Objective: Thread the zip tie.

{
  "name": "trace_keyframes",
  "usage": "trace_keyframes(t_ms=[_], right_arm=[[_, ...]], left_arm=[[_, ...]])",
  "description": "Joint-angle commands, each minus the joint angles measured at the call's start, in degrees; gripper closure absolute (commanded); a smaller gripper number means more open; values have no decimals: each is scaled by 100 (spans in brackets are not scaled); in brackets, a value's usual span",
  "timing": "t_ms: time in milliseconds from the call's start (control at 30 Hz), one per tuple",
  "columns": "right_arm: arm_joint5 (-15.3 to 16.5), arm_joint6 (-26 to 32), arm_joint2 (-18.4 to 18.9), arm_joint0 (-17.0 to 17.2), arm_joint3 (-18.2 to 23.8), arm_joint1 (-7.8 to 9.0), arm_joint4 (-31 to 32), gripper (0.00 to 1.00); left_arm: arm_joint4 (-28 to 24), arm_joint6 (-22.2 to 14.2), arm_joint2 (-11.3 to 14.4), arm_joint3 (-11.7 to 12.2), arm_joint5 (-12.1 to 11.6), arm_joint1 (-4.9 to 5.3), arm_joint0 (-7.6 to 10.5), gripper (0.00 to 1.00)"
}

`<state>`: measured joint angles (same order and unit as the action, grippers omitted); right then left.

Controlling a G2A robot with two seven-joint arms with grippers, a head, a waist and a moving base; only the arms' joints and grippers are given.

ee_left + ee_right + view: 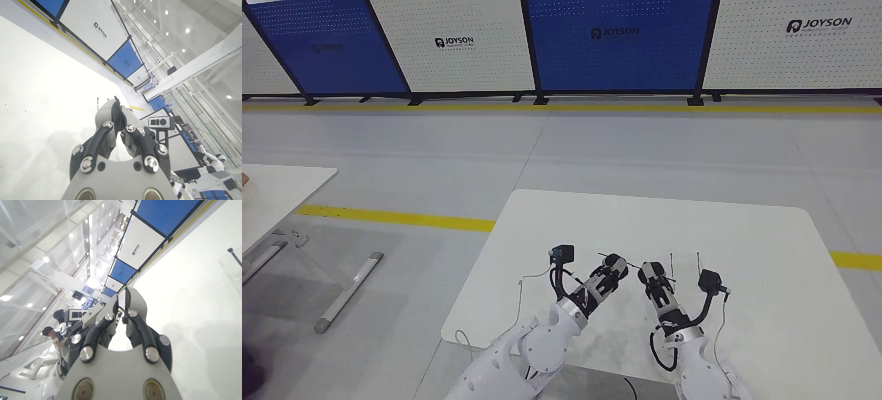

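Right gripper (pixel 122 296) closing on zip tie (pixel 124 319), head end inside.
Left gripper (pixel 118 106) pinched shut just beside; tie's long axis seemingly runs toward it.

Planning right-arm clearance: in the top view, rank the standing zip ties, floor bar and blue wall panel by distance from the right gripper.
1. Standing zip ties, just beside the right gripper on the table.
2. Floor bar, off to the robot's left.
3. Blue wall panel, far back.

Grey shells, black links, silver screws: left pincer (pixel 118 103), right pincer (pixel 121 294).
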<state>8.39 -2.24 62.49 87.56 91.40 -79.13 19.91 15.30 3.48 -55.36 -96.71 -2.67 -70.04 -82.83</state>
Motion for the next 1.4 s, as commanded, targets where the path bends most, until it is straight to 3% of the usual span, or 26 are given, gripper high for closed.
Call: trace_keyframes(t_ms=[0,1267,1367], right_arm=[[14,-15,1,9,2,-2,11,100],[-288,307,-46,-213,-16,-52,17,100],[-269,318,-35,-196,-11,-51,18,93]], left_arm=[[0,0,0,0,0,0,0,100],[0,0,0,0,0,0,0,100],[0,0,0,0,0,0,0,100]])
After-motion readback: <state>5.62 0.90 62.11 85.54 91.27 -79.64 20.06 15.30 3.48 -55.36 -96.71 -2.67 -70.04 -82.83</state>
